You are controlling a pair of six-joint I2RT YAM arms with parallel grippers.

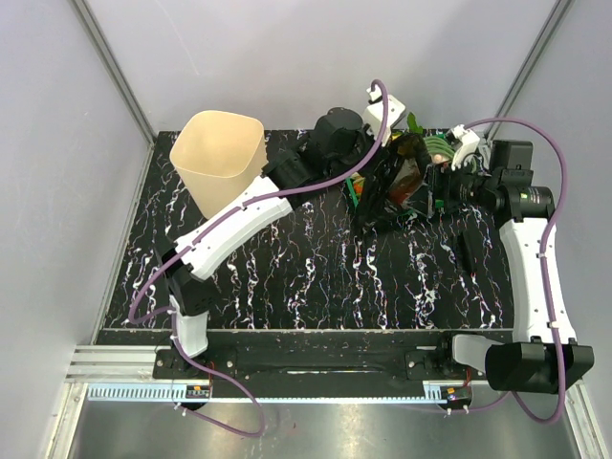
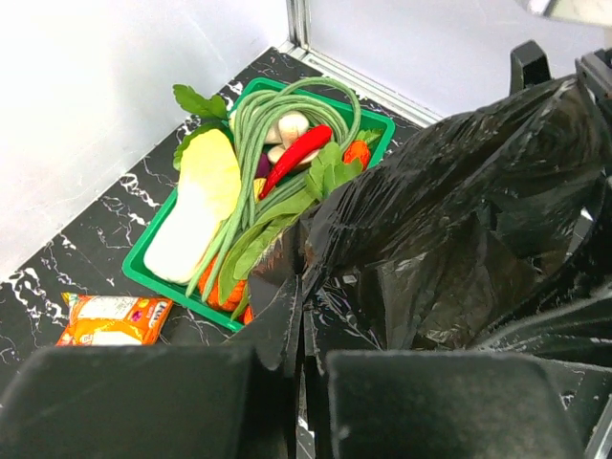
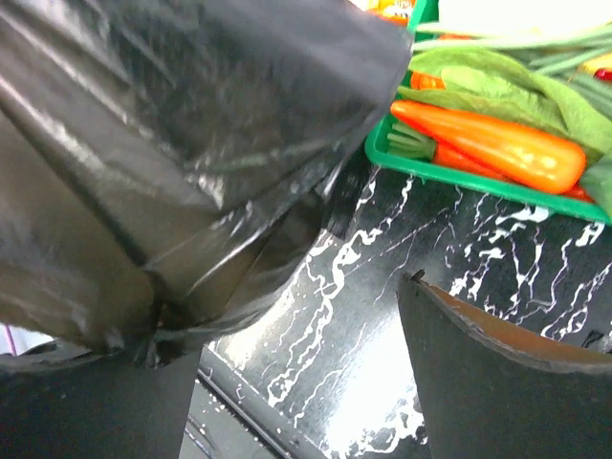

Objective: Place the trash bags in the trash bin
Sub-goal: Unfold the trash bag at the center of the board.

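Bag (image 1: pixel 394 186), black and crumpled, sits between the left gripper (image 1: pixel 371 184) and right gripper (image 1: pixel 435 189) in the overhead shot. It is well apart from the cream bin (image 1: pixel 220 158), upright at the table's (image 1: pixel 316 277) far left and seen only from up here. Left wrist camera: an orange snack wrapper (image 2: pixel 113 320) lies beside the green vegetable tray (image 2: pixel 153 284), its print too small to read. The fingers are almost closed, pinching a fold of bag. Right wrist camera: fingers wide apart, bag draped against one, nothing clamped.
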